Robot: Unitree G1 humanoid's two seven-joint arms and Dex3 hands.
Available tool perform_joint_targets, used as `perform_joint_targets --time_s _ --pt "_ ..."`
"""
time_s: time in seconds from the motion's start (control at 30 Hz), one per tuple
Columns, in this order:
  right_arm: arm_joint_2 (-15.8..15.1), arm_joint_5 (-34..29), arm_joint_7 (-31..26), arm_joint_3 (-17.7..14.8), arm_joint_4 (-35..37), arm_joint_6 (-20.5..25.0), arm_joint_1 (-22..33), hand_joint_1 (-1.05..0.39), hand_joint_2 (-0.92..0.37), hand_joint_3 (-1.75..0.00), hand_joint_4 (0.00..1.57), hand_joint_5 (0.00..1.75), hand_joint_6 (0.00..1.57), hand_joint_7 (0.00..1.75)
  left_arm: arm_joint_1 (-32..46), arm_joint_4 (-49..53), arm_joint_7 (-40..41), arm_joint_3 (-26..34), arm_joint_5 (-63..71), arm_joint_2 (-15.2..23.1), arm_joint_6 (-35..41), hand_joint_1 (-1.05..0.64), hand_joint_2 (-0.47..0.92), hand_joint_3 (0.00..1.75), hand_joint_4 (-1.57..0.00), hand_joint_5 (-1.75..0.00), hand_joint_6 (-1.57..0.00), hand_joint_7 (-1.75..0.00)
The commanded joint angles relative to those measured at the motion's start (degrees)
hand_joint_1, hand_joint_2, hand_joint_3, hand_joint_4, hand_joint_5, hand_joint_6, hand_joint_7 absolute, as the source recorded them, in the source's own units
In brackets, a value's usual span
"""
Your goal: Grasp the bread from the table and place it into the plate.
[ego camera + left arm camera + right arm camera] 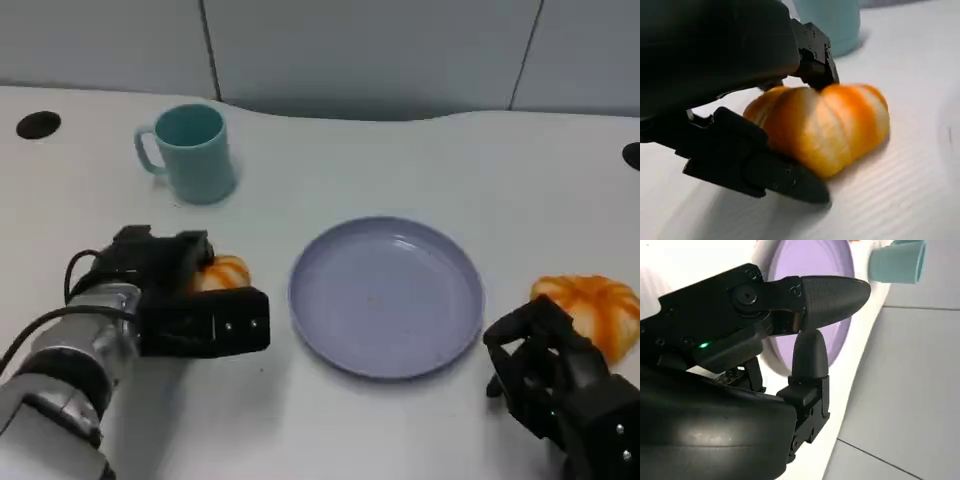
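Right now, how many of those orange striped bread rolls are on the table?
2. One orange striped bread roll lies left of the round lilac plate, between the left hand's fingers. The other roll lies right of the plate, beside the right hand.

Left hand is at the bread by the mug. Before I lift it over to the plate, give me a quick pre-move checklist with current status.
1. Left hand on the bread: ok, fingers touch it on both sides in the left wrist view.
2. Grip firm enough to lift: cannot tell; the bread rests on the table.
3. Plate free to receive: ok, nothing lies in it.
4. Path from bread to plate: ok, nothing between them.
5. Mug clear of the hand: ok, it stands behind, apart.
6. Right hand out of the way: ok, beside the plate near a second bread, holding nothing.
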Motion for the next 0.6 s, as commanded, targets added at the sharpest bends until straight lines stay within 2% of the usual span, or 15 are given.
perform_joint_targets --time_s 0.03,0.23,0.4,0.43,0.5,0.6 --pt "-0.45 0.17 -0.02 -0.11 -0.92 0.3 0.56 -0.29 -0.92 -0.42 0.62 1.75 0.36 1.74 4.17 1.33 4.06 -0.7 -0.32 -0.29 -1.48 -0.23 0.91 0.13 -0.83 -1.74 -0.63 -1.74" --pt "-0.45 -0.02 -0.14 -0.09 0.21 -0.61 0.17 -0.3 -0.92 -0.42 0.63 1.75 0.37 1.74 4.85 0.82 4.43 3.19 -5.29 1.03 -5.08 -0.22 0.88 0.19 -0.79 -1.75 -0.58 -1.75" --pt "-0.24 -0.13 -0.21 0.07 -0.3 -0.08 0.37 -0.29 -0.92 -0.43 0.61 1.75 0.36 1.74 5.4 -0.29 3.39 8.41 -11.48 1.95 -10.34 -0.22 0.84 0.21 -0.83 -1.75 -0.63 -1.75" --pt "-0.11 -0.07 -0.16 0.14 -0.93 0.47 0.54 -0.28 -0.92 -0.43 0.62 1.75 0.37 1.74 5.56 -0.69 2.61 10.04 -13.32 2.3 -12.39 -0.22 0.83 0.25 -0.85 -1.75 -0.63 -1.75" --pt "0.09 -0.03 -0.11 0.28 -1.71 1.11 0.77 -0.27 -0.92 -0.43 0.62 1.75 0.37 1.75 5.7 -1.43 0.71 13.01 -16.67 2.76 -15.52 -0.24 0.72 0.47 -0.86 -1.75 -0.64 -1.75" --pt "0.29 -0.1 -0.29 0.35 -1.73 1.33 0.78 -0.27 -0.92 -0.43 0.62 1.75 0.37 1.75 5.76 -2.98 -4.19 17.29 -22.0 2.84 -19.84 -0.22 0.67 0.55 -0.85 -1.75 -0.65 -1.75"
